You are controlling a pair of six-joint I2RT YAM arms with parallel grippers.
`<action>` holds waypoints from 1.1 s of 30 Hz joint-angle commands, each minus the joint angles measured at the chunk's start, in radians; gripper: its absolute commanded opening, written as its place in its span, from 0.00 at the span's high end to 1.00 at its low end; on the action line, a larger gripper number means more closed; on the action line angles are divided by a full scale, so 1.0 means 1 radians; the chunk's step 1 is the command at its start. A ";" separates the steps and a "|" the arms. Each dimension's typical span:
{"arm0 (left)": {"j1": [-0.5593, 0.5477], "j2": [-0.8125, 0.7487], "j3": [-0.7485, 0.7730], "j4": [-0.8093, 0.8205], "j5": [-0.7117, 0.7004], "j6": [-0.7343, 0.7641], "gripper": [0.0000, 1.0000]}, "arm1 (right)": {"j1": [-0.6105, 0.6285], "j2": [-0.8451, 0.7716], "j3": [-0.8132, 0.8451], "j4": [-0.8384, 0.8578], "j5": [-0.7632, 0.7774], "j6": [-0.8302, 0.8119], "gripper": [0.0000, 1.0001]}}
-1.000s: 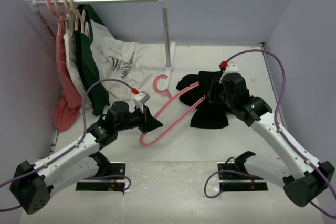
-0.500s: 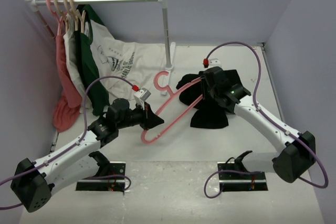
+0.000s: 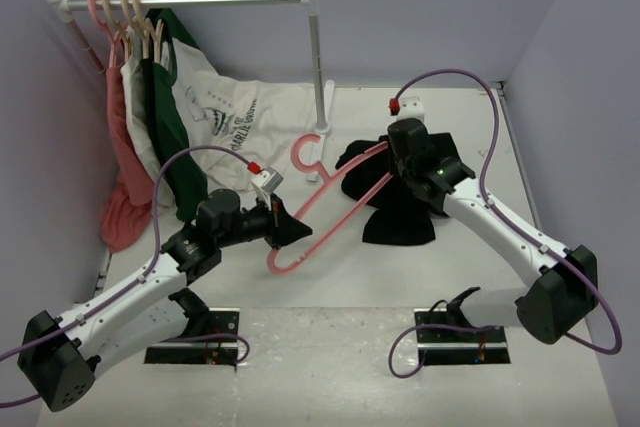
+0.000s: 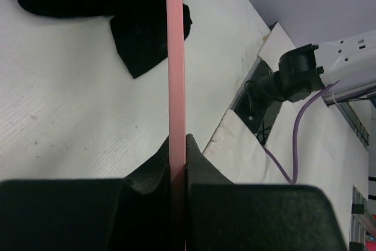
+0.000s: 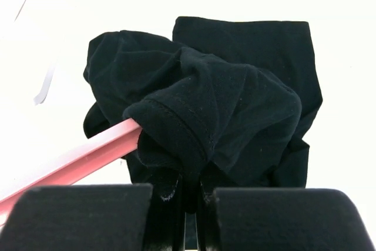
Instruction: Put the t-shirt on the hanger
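The pink hanger point(image 3: 330, 219) slants across the table's middle, hook point(image 3: 306, 154) toward the rail stand. My left gripper point(image 3: 292, 231) is shut on its left shoulder, near the rounded end. The hanger's far arm runs into the crumpled black t-shirt point(image 3: 400, 209). My right gripper point(image 3: 402, 159) is over the shirt's left part and shut on a fold of the cloth point(image 5: 194, 139), just beside where the pink arm point(image 5: 88, 157) enters it. The chest print is hidden.
A clothes rail point(image 3: 190, 0) at the back left carries several garments on hangers: pink, white and dark green point(image 3: 165, 117). A white shirt with lettering point(image 3: 235, 122) trails from it onto the table. The rail's upright pole point(image 3: 318, 67) stands just behind the hook. Walls close in on both sides.
My right gripper has moved left and toward the back over the t-shirt and closed on a fold of it. My left gripper stays shut on the hanger, which has shifted slightly.
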 commanded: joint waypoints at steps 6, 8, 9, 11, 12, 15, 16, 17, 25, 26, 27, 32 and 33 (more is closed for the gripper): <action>-0.001 0.043 0.064 0.096 -0.035 0.016 1.00 | -0.004 -0.068 0.081 -0.146 -0.079 0.105 1.00; -0.001 0.063 0.088 0.104 -0.049 0.022 1.00 | -0.011 -0.084 0.096 -0.187 -0.110 0.118 1.00; -0.001 0.074 0.104 0.109 -0.060 0.026 1.00 | -0.019 -0.097 0.103 -0.203 -0.141 0.124 1.00; -0.001 0.091 0.140 0.113 -0.096 0.028 1.00 | -0.038 -0.127 0.111 -0.213 -0.253 0.125 1.00; -0.001 0.103 0.159 0.114 -0.119 0.028 1.00 | -0.039 -0.137 0.117 -0.221 -0.319 0.127 1.00; -0.001 0.168 0.232 0.128 -0.140 0.033 1.00 | -0.041 -0.166 0.132 -0.231 -0.462 0.128 1.00; -0.001 0.189 0.253 0.134 -0.132 0.035 1.00 | -0.042 -0.173 0.136 -0.229 -0.526 0.128 1.00; -0.001 0.205 0.265 0.144 -0.121 0.035 1.00 | -0.044 -0.184 0.139 -0.227 -0.552 0.130 1.00; -0.044 0.373 0.272 0.196 -0.143 0.043 1.00 | -0.233 -0.289 0.087 -0.128 -0.842 0.221 1.00; -0.047 0.384 0.254 0.199 -0.154 0.043 1.00 | -0.241 -0.297 0.082 -0.127 -0.864 0.223 1.00; -0.047 0.393 0.238 0.202 -0.154 0.043 1.00 | -0.241 -0.303 0.078 -0.127 -0.864 0.226 1.00; -0.075 0.431 0.202 0.182 -0.106 0.058 1.00 | -0.241 -0.292 0.071 -0.164 -0.647 0.240 1.00; -0.092 0.426 0.193 0.170 -0.106 0.066 1.00 | -0.241 -0.273 0.065 -0.191 -0.565 0.247 1.00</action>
